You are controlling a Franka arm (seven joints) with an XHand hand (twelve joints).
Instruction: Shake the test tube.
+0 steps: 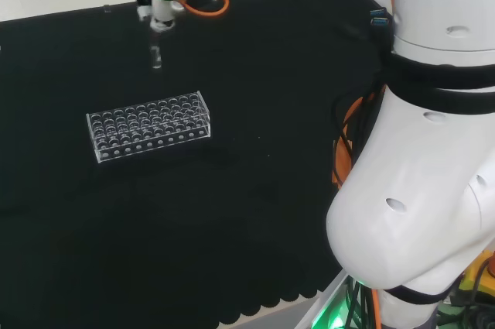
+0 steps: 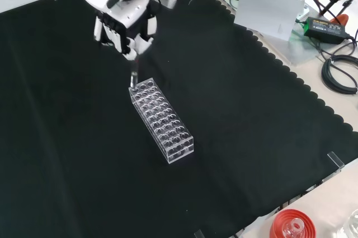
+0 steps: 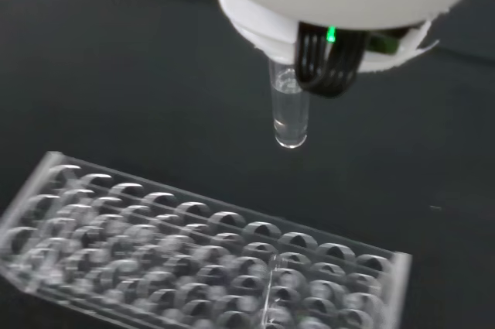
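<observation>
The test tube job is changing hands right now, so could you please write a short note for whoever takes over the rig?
Hand: shut on the test tube, holding it by its upper part, roughly upright, rounded end down.
Tube: in the air, clear of the rack. In the front view it hangs just above the rack's far end; in the head view it sits beyond the rack. Contents cannot be told.
Rack: clear plastic, lying on the black cloth, no other tubes visible in it.
Done: tube is gripped and lifted.
Left: whether shaking has begun cannot be judged from this moment; shake it, keeping it off the rack.
</observation>
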